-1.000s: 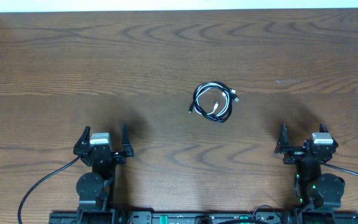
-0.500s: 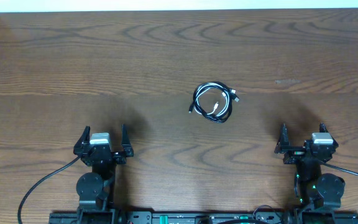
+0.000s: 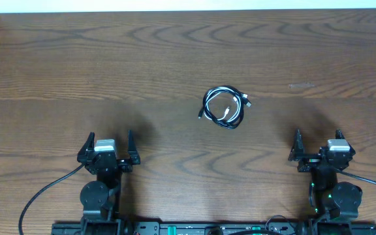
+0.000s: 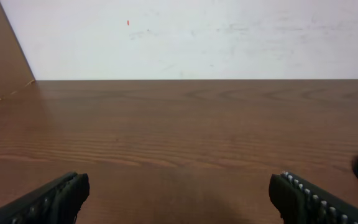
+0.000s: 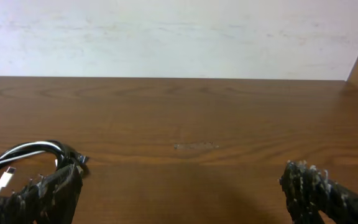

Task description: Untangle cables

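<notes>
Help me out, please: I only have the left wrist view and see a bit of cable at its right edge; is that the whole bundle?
Observer: No, just its edge. Overhead, the cables lie on the table as one small coil, black and white loops together.
Operator: Is the right gripper near it?
Observer: No; the right gripper sits well apart, open and empty.
Operator: Can its camera see a plug?
Observer: Yes, a white plug lies inside the coil, low left in the right wrist view.
</notes>
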